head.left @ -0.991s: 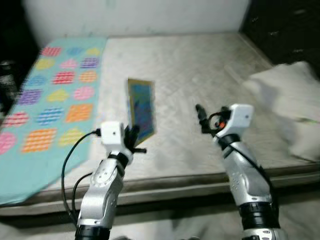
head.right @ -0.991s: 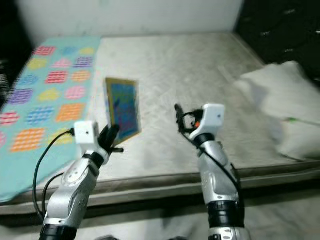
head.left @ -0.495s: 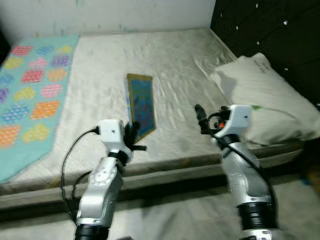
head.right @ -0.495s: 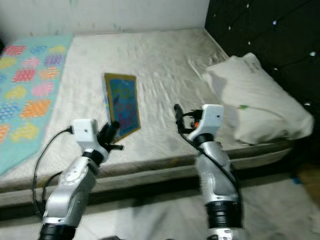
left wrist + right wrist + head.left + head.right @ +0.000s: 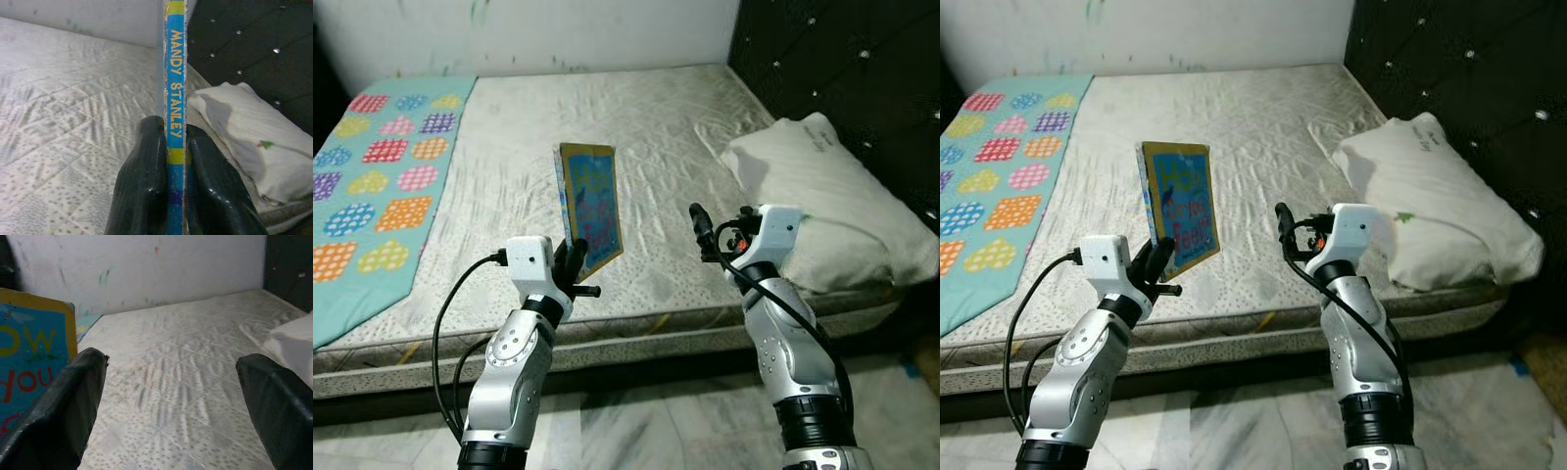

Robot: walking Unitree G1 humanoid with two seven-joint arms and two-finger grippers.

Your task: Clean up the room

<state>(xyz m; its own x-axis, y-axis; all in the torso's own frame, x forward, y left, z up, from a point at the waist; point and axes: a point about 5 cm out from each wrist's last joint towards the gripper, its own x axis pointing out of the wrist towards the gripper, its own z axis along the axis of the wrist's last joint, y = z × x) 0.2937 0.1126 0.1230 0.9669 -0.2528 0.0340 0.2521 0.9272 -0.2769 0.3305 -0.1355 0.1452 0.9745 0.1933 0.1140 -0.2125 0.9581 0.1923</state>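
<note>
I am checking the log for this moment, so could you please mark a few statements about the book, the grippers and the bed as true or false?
1. The left gripper is shut on the book. True: its jaws clamp the spine on both sides.
2. The book lies flat on the mattress. False: it is held up on its lower edge above the bed.
3. The right gripper is open and holds nothing. True.
4. The pillow lies on the patterned blanket. False: the pillow lies on the robot's right by the dark headboard, and the blanket on the left.
5. The spine reads MANDY STANLEY. True.
</note>
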